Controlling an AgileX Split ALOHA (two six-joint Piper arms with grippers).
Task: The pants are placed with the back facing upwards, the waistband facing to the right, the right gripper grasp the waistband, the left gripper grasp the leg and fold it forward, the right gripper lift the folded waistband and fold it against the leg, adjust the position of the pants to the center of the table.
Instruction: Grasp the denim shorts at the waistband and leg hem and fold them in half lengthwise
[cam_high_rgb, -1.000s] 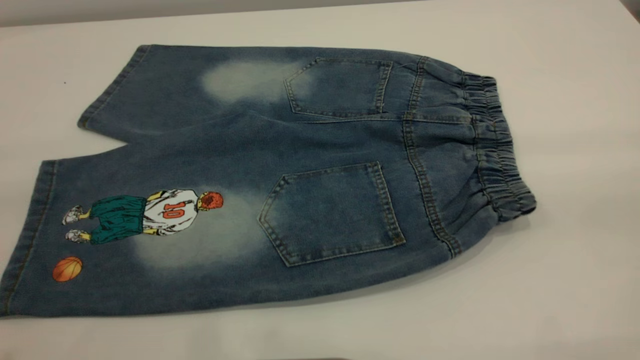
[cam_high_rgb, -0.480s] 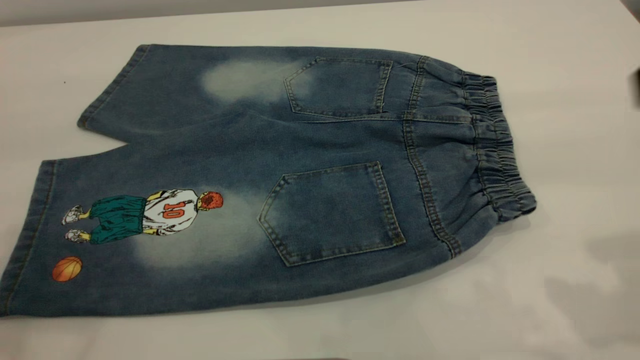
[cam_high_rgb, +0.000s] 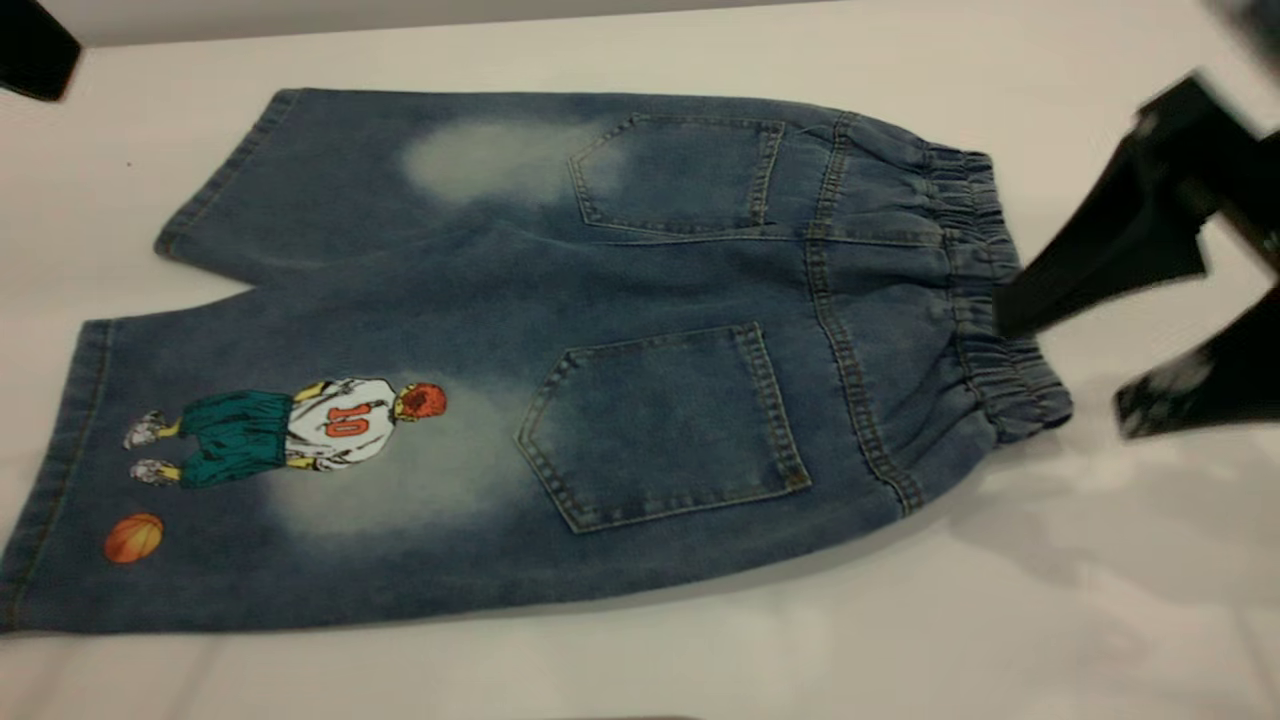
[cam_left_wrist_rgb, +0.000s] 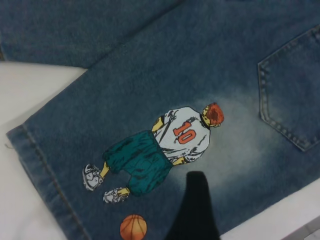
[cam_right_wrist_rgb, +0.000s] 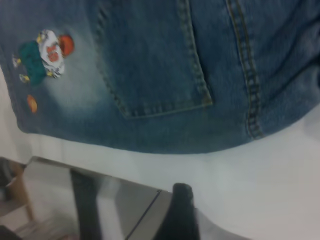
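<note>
While the pants (cam_high_rgb: 560, 350) lie flat mid-desk (cam_high_rgb: 1100, 620), our right hand (cam_high_rgb: 1065, 365), fingers spread, nears the waistband (cam_high_rgb: 990, 300). We risk pinching one layer only. Our left hand (cam_high_rgb: 35, 50) sits far-left; grip unclear. Bare desk borders the near and right edges.

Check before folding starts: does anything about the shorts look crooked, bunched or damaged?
Nothing stands out. The pants lie flat and unfolded on the table, back pockets up, waistband rightward. The right gripper is beside it.
</note>
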